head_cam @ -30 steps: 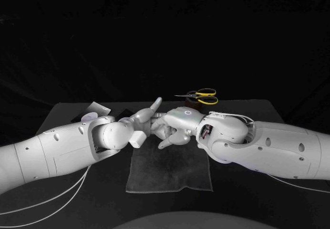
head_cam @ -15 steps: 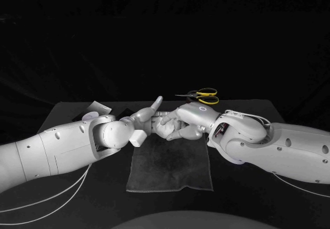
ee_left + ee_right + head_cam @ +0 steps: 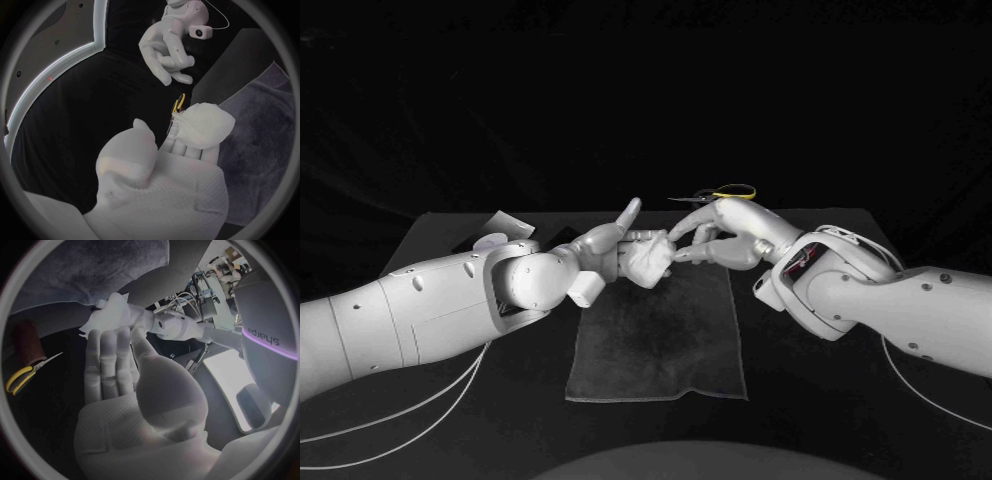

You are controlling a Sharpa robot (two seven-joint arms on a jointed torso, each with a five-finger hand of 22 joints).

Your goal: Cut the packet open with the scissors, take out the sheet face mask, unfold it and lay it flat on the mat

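Observation:
My left hand [image 3: 606,250] holds the crumpled white sheet face mask [image 3: 646,260] over the far end of the grey mat [image 3: 653,345]. The left wrist view shows the mask [image 3: 203,125] bunched at my left fingertips, with my right hand [image 3: 165,50] a short gap away from it. My right hand [image 3: 715,235] hovers just right of the mask and holds nothing. In the right wrist view its fingers [image 3: 115,360] stretch toward the mask [image 3: 109,315]. The yellow-handled scissors [image 3: 728,192] lie at the table's far edge behind my right hand.
The cut packet [image 3: 502,228] lies at the back left of the table, behind my left arm. A brown holder [image 3: 28,342] stands by the scissors [image 3: 25,375]. Both forearms flank the mat.
My right hand has let go of the mask bundle and drawn back to the right and farther away. The left hand has stayed in place with the mask.

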